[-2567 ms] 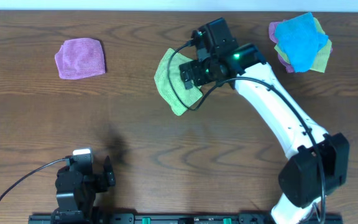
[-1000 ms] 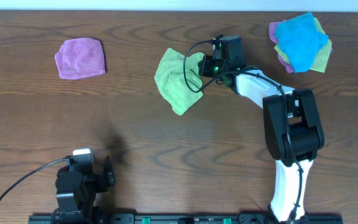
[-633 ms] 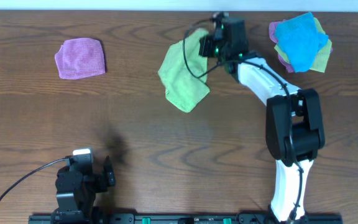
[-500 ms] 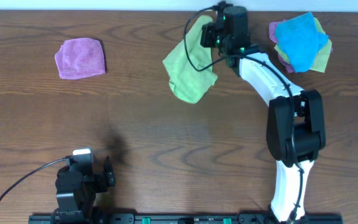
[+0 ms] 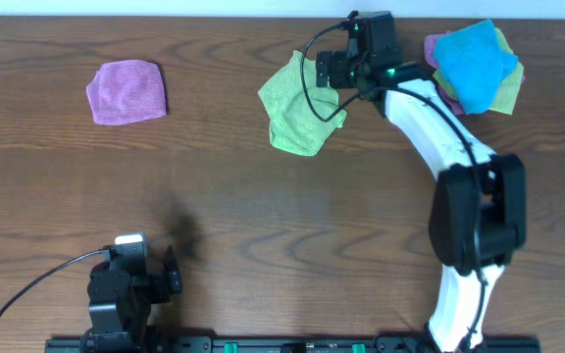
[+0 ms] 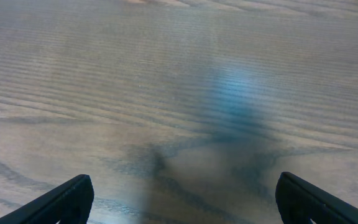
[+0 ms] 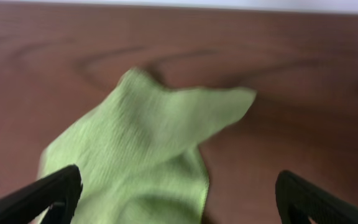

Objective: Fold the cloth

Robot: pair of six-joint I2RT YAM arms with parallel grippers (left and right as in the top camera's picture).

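Dark wood table (image 5: pixel 263 216) fills my overhead feed. The green cloth (image 5: pixel 300 106) lies bunched near the far edge, with the right gripper (image 5: pixel 335 73) at its upper right corner. A purple cloth (image 5: pixel 126 91) sits well off to the left, and a stack of cloths (image 5: pixel 474 64), blue on top, sits to the right. On the left wrist feed, my left gripper (image 6: pixel 188 199) hangs over bare wood, fingers spread wide, holding nothing. On the right wrist feed, the fingers are spread wide too, and the green cloth (image 7: pixel 148 149) shows blurred between and ahead of them. I can't tell whether they touch it.
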